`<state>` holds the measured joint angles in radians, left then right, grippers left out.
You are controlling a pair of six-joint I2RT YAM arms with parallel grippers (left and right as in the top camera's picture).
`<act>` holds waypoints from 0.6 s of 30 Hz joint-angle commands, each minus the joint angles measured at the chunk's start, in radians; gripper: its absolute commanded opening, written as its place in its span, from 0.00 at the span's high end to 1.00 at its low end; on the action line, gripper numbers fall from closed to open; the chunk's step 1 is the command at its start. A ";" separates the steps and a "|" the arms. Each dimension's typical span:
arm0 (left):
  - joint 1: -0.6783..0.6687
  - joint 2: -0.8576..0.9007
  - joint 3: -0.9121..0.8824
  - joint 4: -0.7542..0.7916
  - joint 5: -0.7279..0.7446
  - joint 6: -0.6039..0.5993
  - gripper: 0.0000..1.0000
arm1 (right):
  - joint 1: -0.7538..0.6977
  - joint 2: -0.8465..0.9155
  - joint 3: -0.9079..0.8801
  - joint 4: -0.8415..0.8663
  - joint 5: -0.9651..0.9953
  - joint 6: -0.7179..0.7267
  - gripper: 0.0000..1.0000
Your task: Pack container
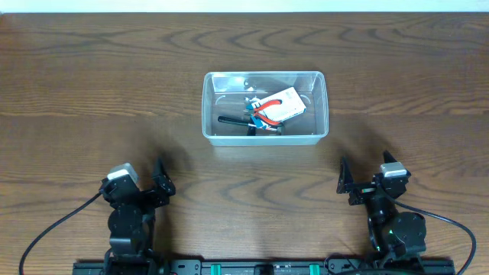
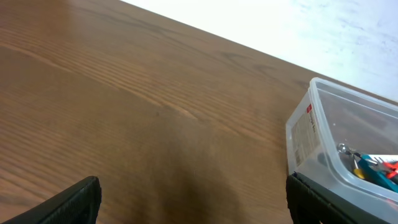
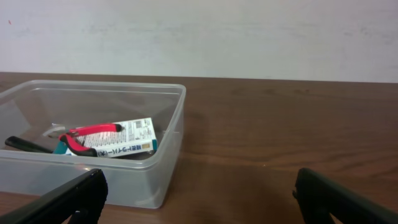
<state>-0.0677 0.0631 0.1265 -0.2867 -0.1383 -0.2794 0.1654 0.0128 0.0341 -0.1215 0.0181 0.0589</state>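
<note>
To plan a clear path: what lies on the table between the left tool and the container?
Nothing: the overhead view shows only bare wooden table between the left tool and the container.

The container (image 1: 228,93) is a clear plastic tub, rectangular with rounded corners and a rimmed edge. It stands upright and lidless on the desk (image 1: 92,92), long side across, near the middle. Inside, a white card pack (image 1: 286,101) carrying red-handled pliers (image 3: 93,129) lies tilted, with a black-handled tool (image 1: 231,120) beside it. A printed label (image 2: 302,134) shows on one short wall.
</note>
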 commanded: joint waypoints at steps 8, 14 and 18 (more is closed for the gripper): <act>-0.001 -0.030 -0.040 0.013 -0.005 0.017 0.13 | -0.009 -0.007 -0.006 0.002 -0.004 -0.012 0.01; -0.001 -0.061 -0.042 0.024 -0.006 0.043 0.13 | -0.009 -0.007 -0.006 0.002 -0.004 -0.012 0.01; -0.001 -0.060 -0.042 0.019 -0.005 0.043 0.13 | -0.009 -0.007 -0.006 0.002 -0.004 -0.012 0.01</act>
<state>-0.0677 0.0101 0.1089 -0.2626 -0.1383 -0.2569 0.1654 0.0128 0.0341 -0.1215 0.0181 0.0589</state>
